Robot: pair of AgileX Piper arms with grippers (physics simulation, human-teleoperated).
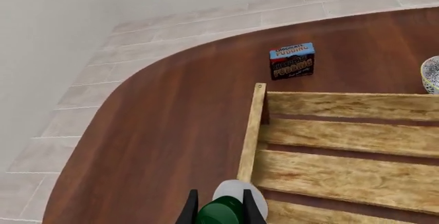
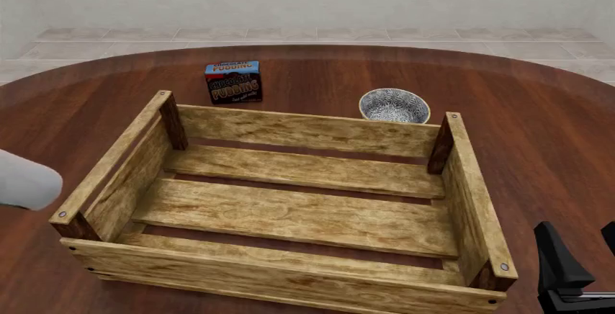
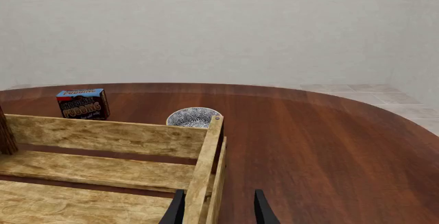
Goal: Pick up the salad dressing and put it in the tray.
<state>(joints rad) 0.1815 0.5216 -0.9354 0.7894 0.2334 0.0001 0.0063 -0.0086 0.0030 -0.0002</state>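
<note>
In the left wrist view my left gripper (image 1: 219, 212) is shut on the salad dressing (image 1: 235, 190). Its dark green cap sits between the fingers and its white body shows just beyond them. The bottle hangs over the left wall of the tray (image 1: 250, 131), near a corner. In the front view the tray (image 2: 307, 131) stands empty mid-table. A white rounded shape (image 2: 24, 177) shows at the left edge by the tray's left wall; it is the bottle. My right gripper (image 2: 582, 260) is open and empty by the tray's near right corner (image 3: 205, 178).
A blue-and-black pudding box (image 2: 233, 81) stands behind the tray's far left corner. A small patterned bowl (image 2: 394, 105) sits behind its far right wall. Both also show in the right wrist view, box (image 3: 83, 104) and bowl (image 3: 192, 116). The round table's edge curves behind them.
</note>
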